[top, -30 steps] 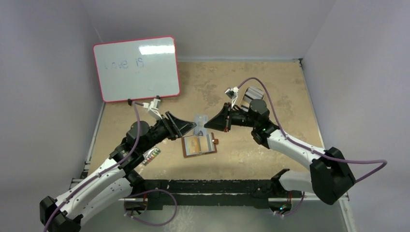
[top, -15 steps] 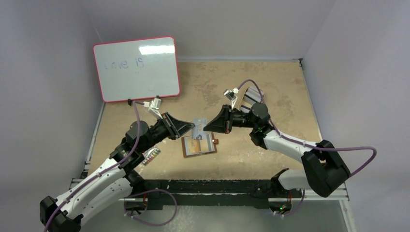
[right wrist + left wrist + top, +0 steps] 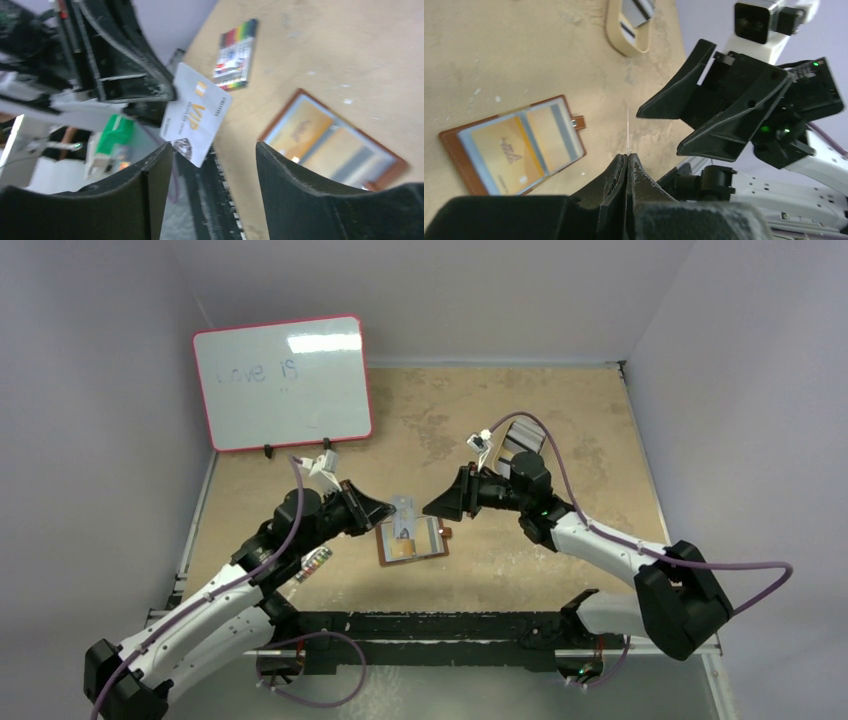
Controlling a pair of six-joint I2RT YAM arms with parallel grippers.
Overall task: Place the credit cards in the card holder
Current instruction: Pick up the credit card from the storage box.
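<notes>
A white credit card [image 3: 195, 115] with gold VIP lettering hangs in the air over the table, and my left gripper [image 3: 385, 510] is shut on its edge. In the left wrist view the card [image 3: 628, 127] shows edge-on as a thin line rising from the closed jaws of the left gripper [image 3: 627, 155]. My right gripper [image 3: 215, 147] stands open just beside the card's free corner, gripping nothing. The brown card holder [image 3: 412, 540] lies open on the table below the card, with a gold card showing in its slots [image 3: 514, 145].
A tan oval tin [image 3: 629, 27] holding more cards sits behind the right arm [image 3: 520, 437]. A pack of coloured markers [image 3: 237, 47] lies by the left arm [image 3: 315, 565]. A red-framed whiteboard [image 3: 282, 380] leans at the back left.
The right gripper opened and let go of the card while the left gripper shut on it. The card has come down a little toward the card holder, and the right gripper has drawn back slightly.
</notes>
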